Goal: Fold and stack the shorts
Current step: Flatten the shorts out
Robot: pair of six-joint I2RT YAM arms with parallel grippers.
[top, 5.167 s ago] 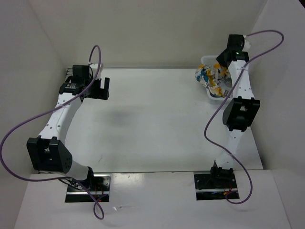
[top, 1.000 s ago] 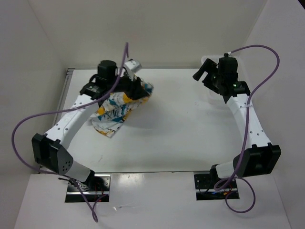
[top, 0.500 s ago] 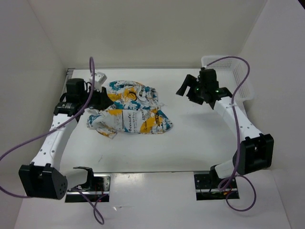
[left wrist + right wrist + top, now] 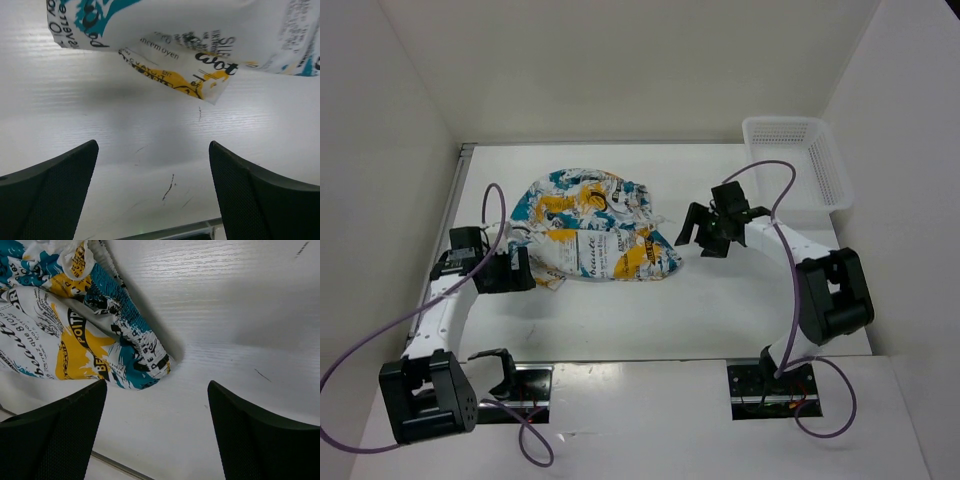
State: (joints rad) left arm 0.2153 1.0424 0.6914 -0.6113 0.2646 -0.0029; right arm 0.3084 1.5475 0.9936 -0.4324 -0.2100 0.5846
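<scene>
Since half a second ago the left arm has drawn back from the 10 o'clock edge of the shorts (image 4: 592, 232) toward 7 o'clock, and the right arm has swung in from the basket side to the cloth's 3 o'clock edge. A second ago the garment hung bunched under the left arm. It now lies spread on the counter (image 4: 740, 310), a little toward 10 o'clock from the middle. It is rumpled rather than folded, with teal, yellow and black print facing up.

The left end effector (image 4: 518, 272) sits low at the shorts' 8 o'clock corner. In its wrist view both fingers (image 4: 50, 195) stand wide apart with bare counter between them. A yellow-printed corner of the cloth lies just ahead of the tips, not touching either one. It holds nothing.

The right end effector (image 4: 700, 235) is at the shorts' 3 o'clock side, spread just as wide. Its wrist view shows its fingers (image 4: 260, 440) with only counter between them. A gathered teal-and-black hem curves away beyond the left tip, near but apart. It grips nothing either.

The white mesh basket (image 4: 798, 121) stands at the counter's 1 o'clock corner, well apart from the shorts. A purple cable loops over each arm.
</scene>
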